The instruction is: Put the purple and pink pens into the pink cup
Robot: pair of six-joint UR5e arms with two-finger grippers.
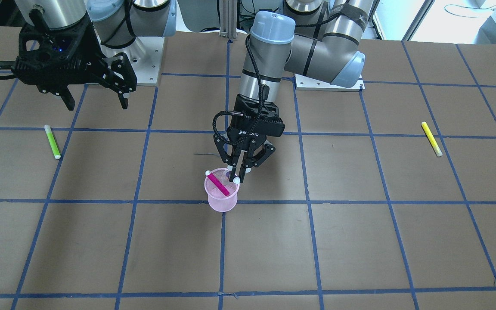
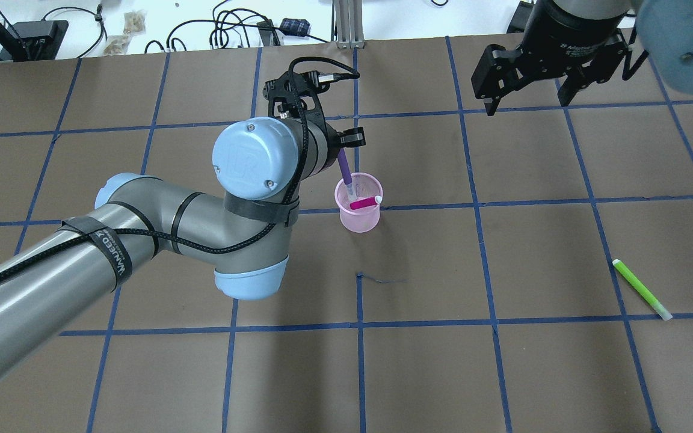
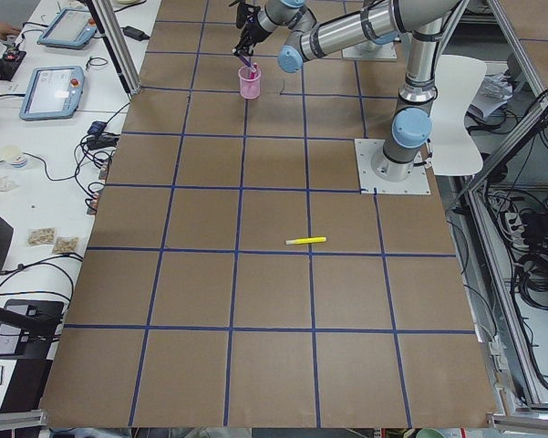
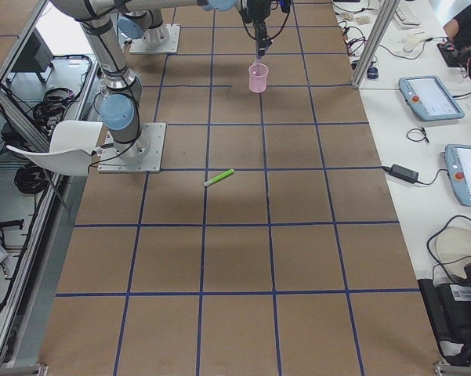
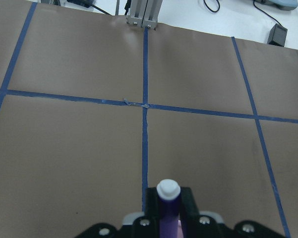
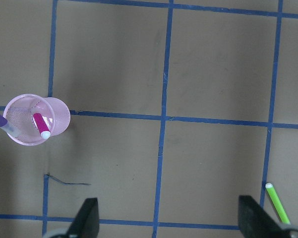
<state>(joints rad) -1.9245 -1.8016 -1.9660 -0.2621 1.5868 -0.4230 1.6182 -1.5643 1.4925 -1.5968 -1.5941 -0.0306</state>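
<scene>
The left pincer (image 1: 238, 168) grips the purple pen (image 2: 344, 170), tilted so its tip dips into the pink cup (image 2: 358, 218) on the desk (image 2: 503, 373), where the pink pen (image 2: 364, 203) already leans; the open right pincer (image 1: 97, 101) hangs well apart.

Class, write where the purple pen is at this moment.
In the overhead view, the purple pen sits near the table's middle, gripped by the left pincer, its lower end inside the pink cup beside the pink pen.
</scene>
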